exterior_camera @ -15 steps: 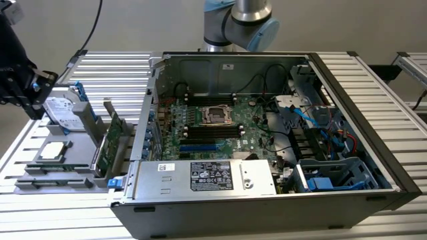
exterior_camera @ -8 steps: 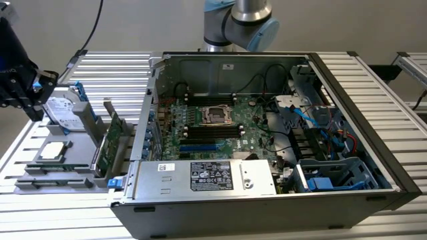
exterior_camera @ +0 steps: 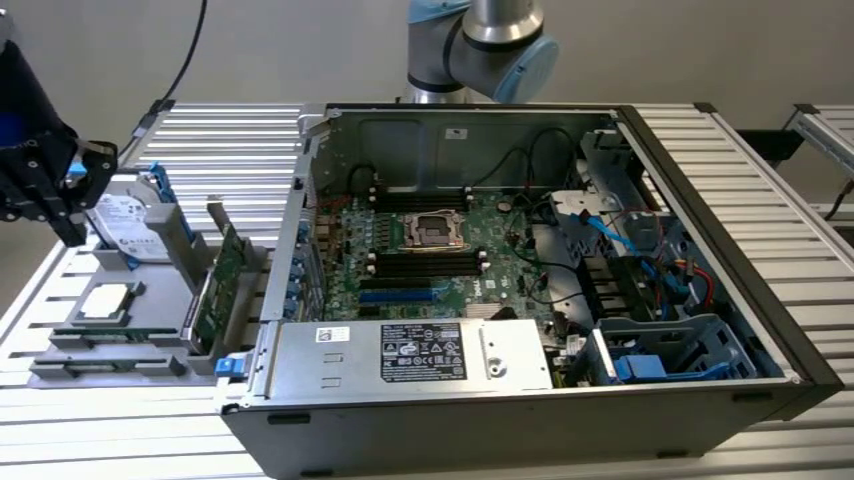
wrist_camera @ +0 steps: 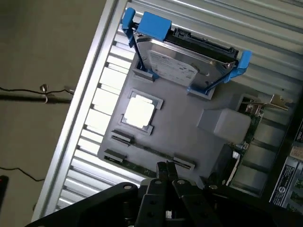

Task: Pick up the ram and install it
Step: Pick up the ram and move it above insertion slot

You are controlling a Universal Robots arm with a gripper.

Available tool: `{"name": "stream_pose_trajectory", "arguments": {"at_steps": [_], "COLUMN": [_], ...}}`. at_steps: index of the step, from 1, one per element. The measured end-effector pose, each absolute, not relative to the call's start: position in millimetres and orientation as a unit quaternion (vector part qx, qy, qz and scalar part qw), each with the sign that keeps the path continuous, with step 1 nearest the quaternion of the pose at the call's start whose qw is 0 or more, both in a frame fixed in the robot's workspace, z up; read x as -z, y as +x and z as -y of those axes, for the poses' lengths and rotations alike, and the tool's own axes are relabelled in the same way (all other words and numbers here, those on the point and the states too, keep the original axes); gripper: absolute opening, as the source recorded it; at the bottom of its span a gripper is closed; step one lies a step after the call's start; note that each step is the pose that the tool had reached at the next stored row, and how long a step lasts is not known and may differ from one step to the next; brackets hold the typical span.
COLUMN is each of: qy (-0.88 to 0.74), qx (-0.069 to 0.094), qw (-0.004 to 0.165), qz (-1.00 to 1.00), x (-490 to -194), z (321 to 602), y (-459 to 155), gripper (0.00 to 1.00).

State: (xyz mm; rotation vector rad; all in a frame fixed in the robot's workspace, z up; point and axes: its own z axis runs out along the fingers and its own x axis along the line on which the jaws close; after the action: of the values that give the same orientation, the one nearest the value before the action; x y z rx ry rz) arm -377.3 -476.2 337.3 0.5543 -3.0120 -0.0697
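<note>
Since the ram [wrist_camera: 151, 152] is seated edge-up in a narrow slot of the gray holder [wrist_camera: 189, 127], near the processor [wrist_camera: 138, 112] and outside the computer case [exterior_camera: 694, 250], little of it is offered for gripping. Over the holder, the gripper [wrist_camera: 168, 174] is seen with its fingers pressed together and nothing held. Were a descent made with the fingers so closed, the stick's top edge would likely be struck rather than straddled, and the board could be bent; the hard drive [wrist_camera: 182, 66] could also be clipped.

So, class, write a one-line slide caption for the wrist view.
Shut hand over a grey tray holding a blue-framed hard drive and a processor chip.
</note>
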Motion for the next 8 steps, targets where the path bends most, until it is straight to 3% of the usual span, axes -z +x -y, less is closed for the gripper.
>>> {"name": "stream_pose_trajectory", "arguments": {"at_steps": [8], "qy": [0.252], "qx": [0.021], "qw": [0.04], "qz": [0.967], "x": [-333.5], "z": [476.2], "y": [-377.3], "gripper": [0.11]}}
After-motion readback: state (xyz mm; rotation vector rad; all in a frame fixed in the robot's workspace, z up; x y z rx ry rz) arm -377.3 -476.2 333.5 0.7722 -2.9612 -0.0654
